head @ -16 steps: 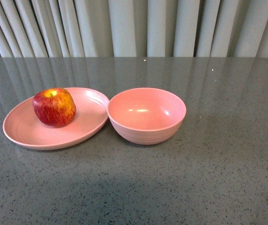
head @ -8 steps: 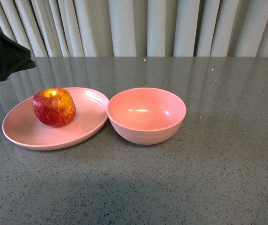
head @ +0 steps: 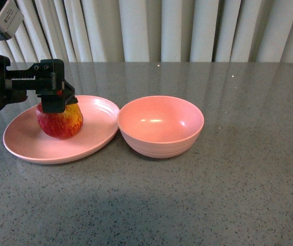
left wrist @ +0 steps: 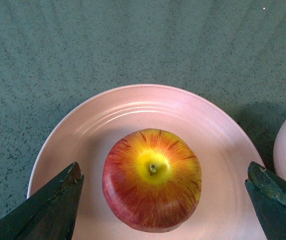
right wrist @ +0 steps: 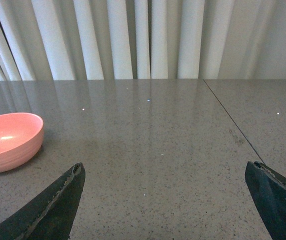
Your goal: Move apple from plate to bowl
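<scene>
Claw of the left arm hangs spread wide over the apple on the plate, ready to grip it for the bowl.

Matt plate, glossy speckled table

No legible txt or labels

The apple, red with yellow streaks, sits upright with its yellow-green stem dip facing up, about at the centre of the plate. The plate, a shallow pink oval, lies flat. The bowl, deep and pink, stands upright just beside the plate's right rim.
</scene>
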`<act>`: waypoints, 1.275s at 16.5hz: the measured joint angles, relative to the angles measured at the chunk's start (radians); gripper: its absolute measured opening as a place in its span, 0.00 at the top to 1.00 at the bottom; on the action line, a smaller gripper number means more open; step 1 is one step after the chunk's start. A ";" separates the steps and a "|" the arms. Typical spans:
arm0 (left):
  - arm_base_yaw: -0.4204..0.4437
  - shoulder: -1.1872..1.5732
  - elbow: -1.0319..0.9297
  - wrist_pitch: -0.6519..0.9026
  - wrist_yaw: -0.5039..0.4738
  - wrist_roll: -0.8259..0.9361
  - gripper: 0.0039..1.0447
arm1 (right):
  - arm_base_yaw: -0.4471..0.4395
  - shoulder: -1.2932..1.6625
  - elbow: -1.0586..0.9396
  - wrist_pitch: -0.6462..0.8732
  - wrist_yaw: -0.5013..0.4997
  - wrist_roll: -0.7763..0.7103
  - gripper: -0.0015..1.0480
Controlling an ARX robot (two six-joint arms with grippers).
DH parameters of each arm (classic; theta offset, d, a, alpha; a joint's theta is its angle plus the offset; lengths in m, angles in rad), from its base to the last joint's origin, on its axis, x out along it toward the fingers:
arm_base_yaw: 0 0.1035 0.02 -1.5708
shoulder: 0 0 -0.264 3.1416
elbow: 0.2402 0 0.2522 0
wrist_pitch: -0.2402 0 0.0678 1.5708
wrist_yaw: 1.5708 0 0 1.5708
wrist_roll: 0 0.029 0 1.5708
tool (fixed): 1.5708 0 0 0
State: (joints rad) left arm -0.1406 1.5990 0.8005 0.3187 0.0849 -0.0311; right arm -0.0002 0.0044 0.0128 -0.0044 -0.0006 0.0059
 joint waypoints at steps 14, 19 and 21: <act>0.015 0.182 0.059 -0.001 -0.015 -0.046 0.23 | 0.000 0.000 0.000 0.000 0.000 0.000 0.06; 0.009 0.124 0.059 -0.033 -0.023 -0.031 0.36 | 0.000 0.000 0.000 0.000 0.000 0.000 0.06; -0.019 0.042 0.071 -0.045 -0.042 -0.017 0.36 | 0.000 0.000 0.000 0.000 0.000 0.000 0.06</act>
State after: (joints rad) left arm -0.1600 1.6409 0.8719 0.2741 0.0429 -0.0483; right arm -0.0002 0.0044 0.0128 -0.0044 -0.0006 0.0059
